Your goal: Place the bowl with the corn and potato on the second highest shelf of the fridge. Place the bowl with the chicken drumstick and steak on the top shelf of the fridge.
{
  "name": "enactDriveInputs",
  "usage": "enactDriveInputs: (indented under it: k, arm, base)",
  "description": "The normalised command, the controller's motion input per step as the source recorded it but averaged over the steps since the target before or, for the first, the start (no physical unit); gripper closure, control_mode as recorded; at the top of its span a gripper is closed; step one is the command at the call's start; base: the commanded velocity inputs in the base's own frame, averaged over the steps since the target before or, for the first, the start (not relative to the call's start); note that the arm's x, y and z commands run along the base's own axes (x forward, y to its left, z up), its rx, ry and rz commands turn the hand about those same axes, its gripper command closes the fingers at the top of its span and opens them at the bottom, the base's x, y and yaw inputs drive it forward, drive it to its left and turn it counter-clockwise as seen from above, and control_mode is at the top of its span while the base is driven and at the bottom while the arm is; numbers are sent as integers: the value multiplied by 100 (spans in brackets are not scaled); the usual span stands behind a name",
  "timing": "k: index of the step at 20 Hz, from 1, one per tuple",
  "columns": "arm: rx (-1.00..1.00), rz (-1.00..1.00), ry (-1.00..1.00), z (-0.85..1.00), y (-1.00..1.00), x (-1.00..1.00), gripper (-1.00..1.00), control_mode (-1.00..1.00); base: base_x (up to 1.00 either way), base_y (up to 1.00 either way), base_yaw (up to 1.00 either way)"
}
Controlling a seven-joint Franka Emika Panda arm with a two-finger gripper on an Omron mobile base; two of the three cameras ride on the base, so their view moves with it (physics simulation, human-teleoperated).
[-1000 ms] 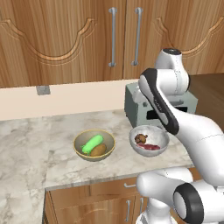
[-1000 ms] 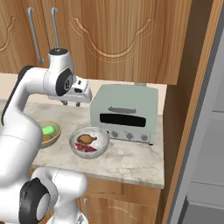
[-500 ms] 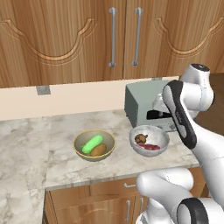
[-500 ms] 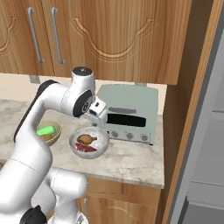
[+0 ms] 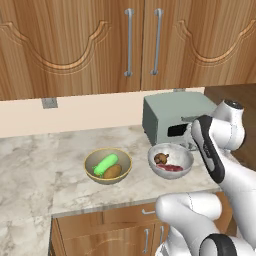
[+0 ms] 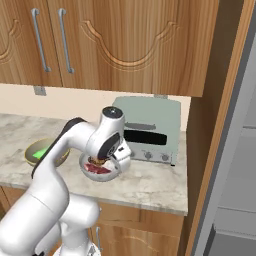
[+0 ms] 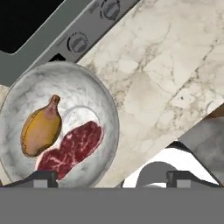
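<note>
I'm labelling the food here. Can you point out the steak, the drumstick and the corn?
steak (image 7: 72, 148): hand view, middle of the red slab.
drumstick (image 7: 40, 129): hand view, its thick golden end.
corn (image 5: 105, 164): left base view, middle of the green cylinder.

My arm rises from five o'clock in the left base view, bends at the elbow and folds downward. My gripper (image 7: 111, 175) points down, fingertips (image 7: 43, 176) spread wide at six o'clock of the hand view, gripping nothing.
</note>
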Motion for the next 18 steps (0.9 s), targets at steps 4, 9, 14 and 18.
enactDriveInputs:
  k: [4,9,14,18]
  arm:
    - [4,-16,9,-63,-8,20,-100,-100]
    - [0,-3,6,-51,0,45,-100,-100]
    - [0,0,6,-50,0,34,-100,-100]
    - [0,0,3,-41,0,19,100,-100]
  base:
    - [0,0,0]
    - [0,0,0]
    - [0,0,0]
    - [0,0,0]
